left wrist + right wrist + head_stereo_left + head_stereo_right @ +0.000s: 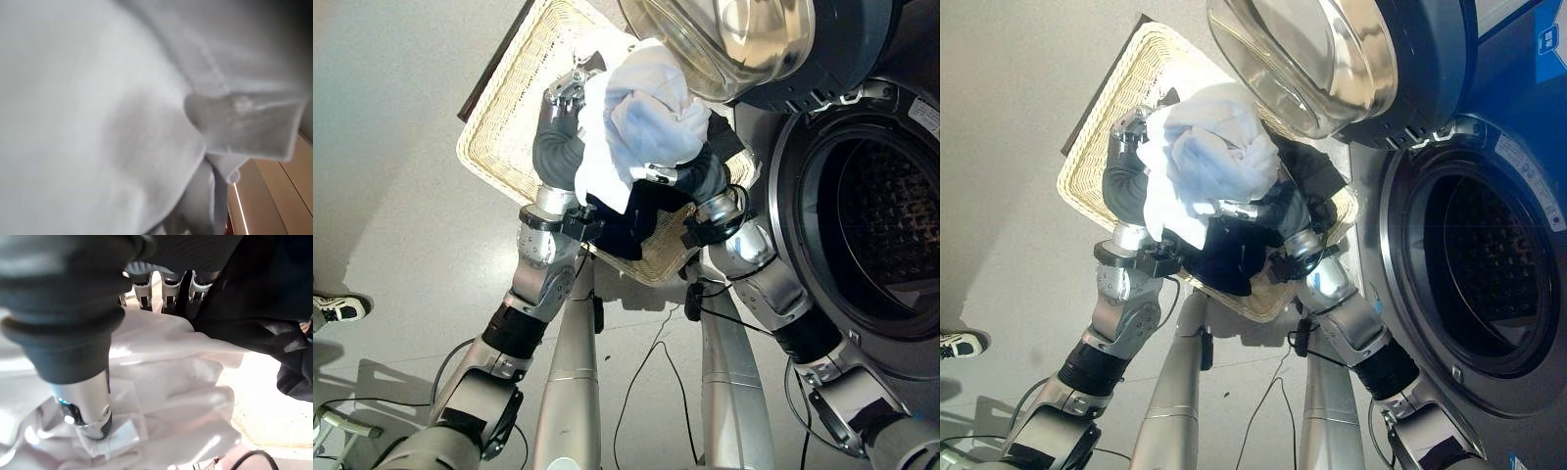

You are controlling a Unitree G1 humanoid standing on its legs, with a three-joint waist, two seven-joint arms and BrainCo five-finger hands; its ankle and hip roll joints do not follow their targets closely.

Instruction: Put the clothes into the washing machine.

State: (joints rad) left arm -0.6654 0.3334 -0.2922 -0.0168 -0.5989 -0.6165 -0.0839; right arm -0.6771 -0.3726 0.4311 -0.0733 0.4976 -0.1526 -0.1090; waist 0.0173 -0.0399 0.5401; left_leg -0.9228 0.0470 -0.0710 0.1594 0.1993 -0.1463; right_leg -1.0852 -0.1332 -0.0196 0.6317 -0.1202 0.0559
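A bundled white cloth hangs above the wicker basket, held by my left hand. My left hand grips its left side, fingers curled at the top edge; the left wrist view shows white cloth up close. My right hand is open against the right side, with its thumb pressed into the cloth and its fingers tucked in beneath a dark garment. That dark garment droops below the white bundle over the basket's near edge. The washing machine's drum opening stands to the right.
The machine's round glass door is swung open just above and behind the bundle. The basket sits on the grey floor left of the machine. A person's shoe shows at the far left edge.
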